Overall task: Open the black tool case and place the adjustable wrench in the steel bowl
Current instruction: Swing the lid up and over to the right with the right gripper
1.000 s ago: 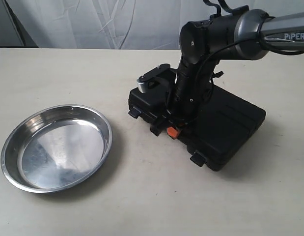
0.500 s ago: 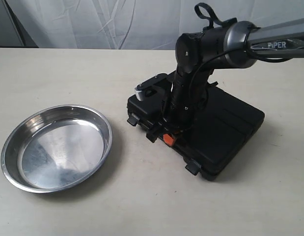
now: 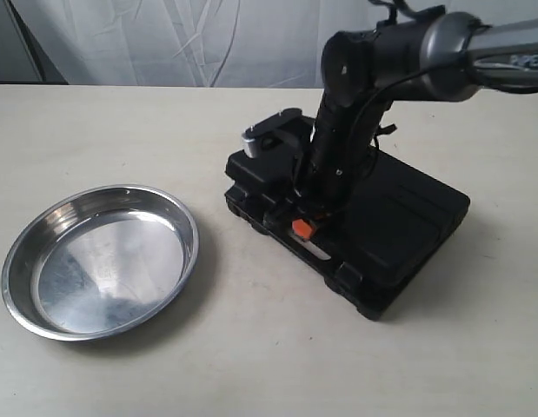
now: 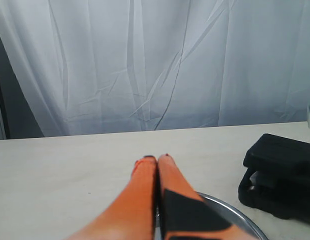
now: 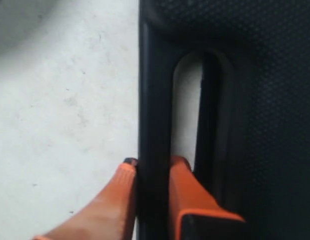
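The black tool case (image 3: 399, 221) lies on the table right of centre. My right gripper (image 3: 303, 228) comes down on its near left edge. In the right wrist view the right gripper (image 5: 153, 162) is shut on the case's moulded handle bar (image 5: 153, 110), one orange finger (image 5: 122, 200) outside it and one in the handle slot. The case (image 4: 282, 172) shows a gap between its upper and lower halves in the left wrist view. The steel bowl (image 3: 99, 261) sits on the left with nothing in it. My left gripper (image 4: 157, 160) is shut with nothing in it, on the near side of the bowl. The wrench is hidden.
A white curtain (image 3: 208, 39) hangs behind the table's far edge. The right arm's wrist and camera block (image 3: 269, 139) stand above the right gripper. Bare tabletop (image 3: 251, 347) runs between the bowl and the case.
My right gripper, holding the handle, dipped toward the near left and came back up and right. The case shifted with it. The latch tabs that stuck out over the table no longer stick out.
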Available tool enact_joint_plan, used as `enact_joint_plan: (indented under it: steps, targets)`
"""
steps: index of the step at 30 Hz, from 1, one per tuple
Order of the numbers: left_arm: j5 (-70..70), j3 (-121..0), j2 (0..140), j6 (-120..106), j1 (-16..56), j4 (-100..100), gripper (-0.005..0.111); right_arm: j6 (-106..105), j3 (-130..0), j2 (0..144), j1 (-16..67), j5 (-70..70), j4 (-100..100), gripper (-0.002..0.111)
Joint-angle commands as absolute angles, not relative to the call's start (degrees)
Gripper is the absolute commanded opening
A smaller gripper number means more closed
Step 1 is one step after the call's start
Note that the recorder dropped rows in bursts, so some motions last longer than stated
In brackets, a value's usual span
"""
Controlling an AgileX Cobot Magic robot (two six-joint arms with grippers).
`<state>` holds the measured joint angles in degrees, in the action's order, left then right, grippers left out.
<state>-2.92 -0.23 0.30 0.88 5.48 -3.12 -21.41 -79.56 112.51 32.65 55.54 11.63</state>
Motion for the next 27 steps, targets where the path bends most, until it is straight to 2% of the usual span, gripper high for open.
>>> enact_joint_plan:
  steps: [1, 8, 12, 20, 27]
  targets:
    - [-3.0, 0.0, 0.0, 0.9, 5.9, -3.2, 0.000, -22.4, -79.7, 105.1, 32.5, 56.4, 11.5, 0.000]
    - [-3.0, 0.0, 0.0, 0.9, 5.9, -3.2, 0.000, -14.2, -79.7, 95.9, 28.1, 56.0, 1.2, 0.000]
    - [-3.0, 0.0, 0.0, 0.9, 5.9, -2.9, 0.000, -11.5, -79.7, 93.8, 21.5, 54.9, -4.7, -0.001]
    - [-3.0, 0.0, 0.0, 0.9, 5.9, -2.9, 0.000, -11.5, -79.7, 100.2, 6.2, 50.9, -7.9, -0.001]
    - [-3.0, 0.0, 0.0, 0.9, 5.9, -2.9, 0.000, -11.5, -79.7, 106.3, 3.4, 49.4, -10.9, -0.001]
